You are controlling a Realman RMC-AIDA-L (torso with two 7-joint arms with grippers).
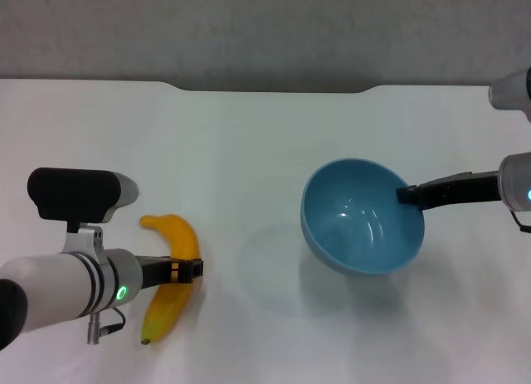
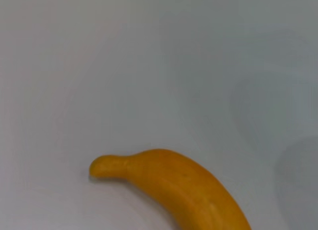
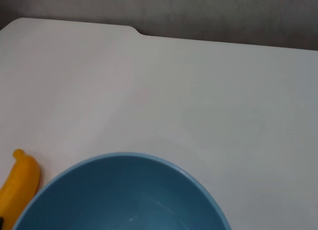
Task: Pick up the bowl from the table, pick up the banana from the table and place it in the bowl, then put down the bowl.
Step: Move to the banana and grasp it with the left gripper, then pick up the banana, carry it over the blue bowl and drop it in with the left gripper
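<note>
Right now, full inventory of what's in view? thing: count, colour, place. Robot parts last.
bowl: 1, light blue, held tilted above the table on the robot's right, shadow below it, nothing inside.
banana: 1, yellow-orange, lying on the table on the robot's left, stem end pointing away from the robot.
table: 1, white, fills the scene, shallow notch in its far edge.
wall: 1, grey, behind the table.
left gripper: 1, black fingers on a white arm, at the middle of the banana; whether it has closed cannot be told.
right gripper: 1, black, reaching in from the right, shut on the bowl's rim.
</note>
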